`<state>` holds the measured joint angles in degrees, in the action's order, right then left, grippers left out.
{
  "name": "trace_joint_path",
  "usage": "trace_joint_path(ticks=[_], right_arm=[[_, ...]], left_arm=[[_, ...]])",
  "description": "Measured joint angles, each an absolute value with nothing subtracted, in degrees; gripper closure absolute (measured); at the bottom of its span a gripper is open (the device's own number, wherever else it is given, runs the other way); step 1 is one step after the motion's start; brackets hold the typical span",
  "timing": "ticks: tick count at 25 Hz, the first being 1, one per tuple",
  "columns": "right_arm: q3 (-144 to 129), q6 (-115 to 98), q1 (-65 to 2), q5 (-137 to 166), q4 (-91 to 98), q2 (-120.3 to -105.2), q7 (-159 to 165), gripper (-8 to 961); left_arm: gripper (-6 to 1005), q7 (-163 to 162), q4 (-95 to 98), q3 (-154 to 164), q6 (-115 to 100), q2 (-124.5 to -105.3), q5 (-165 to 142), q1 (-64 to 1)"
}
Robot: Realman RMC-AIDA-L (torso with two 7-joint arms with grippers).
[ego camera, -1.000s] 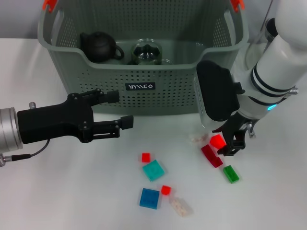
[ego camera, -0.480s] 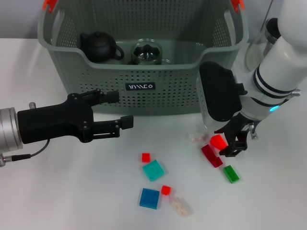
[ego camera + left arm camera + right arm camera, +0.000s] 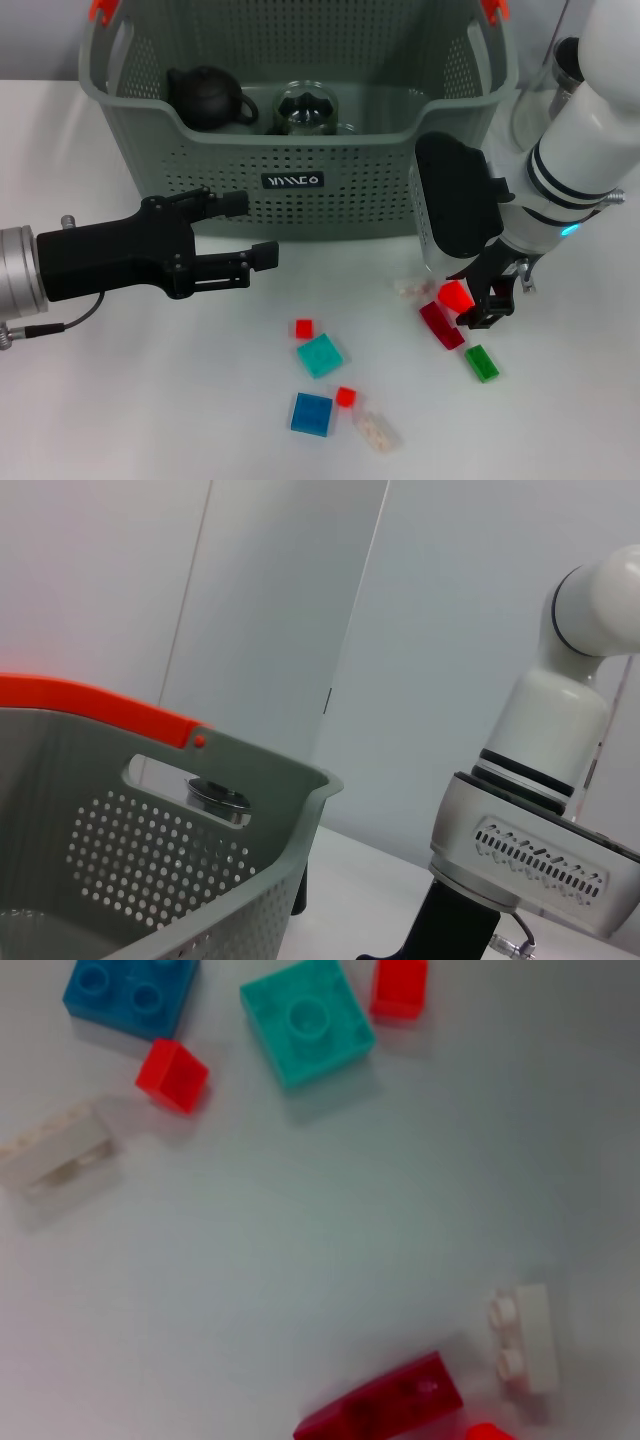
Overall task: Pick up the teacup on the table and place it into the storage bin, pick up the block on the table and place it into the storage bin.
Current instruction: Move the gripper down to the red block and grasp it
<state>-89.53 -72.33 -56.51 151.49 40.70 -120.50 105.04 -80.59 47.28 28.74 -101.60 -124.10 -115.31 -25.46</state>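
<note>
Head view shows a bright red block [image 3: 455, 295] held between the partly open fingers of the right gripper [image 3: 472, 305], at the right of the frame, just above the table [image 3: 120, 400]. The storage bin [image 3: 290, 190] lies up and left of it. The left gripper [image 3: 250, 228] waits open and empty.

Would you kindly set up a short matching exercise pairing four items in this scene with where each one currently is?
Things:
1. black teapot
2. bright red block
3. blue block
4. green block

Places:
A. between the right gripper fingers
B. inside the storage bin
C. on the table, right of the dark red block
D. on the table, below the teal block

Pairs: 1-B, 2-A, 3-D, 4-C
</note>
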Motion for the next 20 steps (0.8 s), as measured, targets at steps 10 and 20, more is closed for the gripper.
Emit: trace_joint_path(ticks=[10,20], right_arm=[[-89.6,-72.2,-56.5,151.4,40.7,-120.58,104.9,451],[-89.6,-71.6,-56.6,151.6,40.1,-120.59,105.1,468]], left_arm=[[139,-80.6,47.3,28.7,-101.6,-124.1,-115.3,-25.3],[139,-80.6,47.3,28.7,-101.6,-124.1,-115.3,-25.3]])
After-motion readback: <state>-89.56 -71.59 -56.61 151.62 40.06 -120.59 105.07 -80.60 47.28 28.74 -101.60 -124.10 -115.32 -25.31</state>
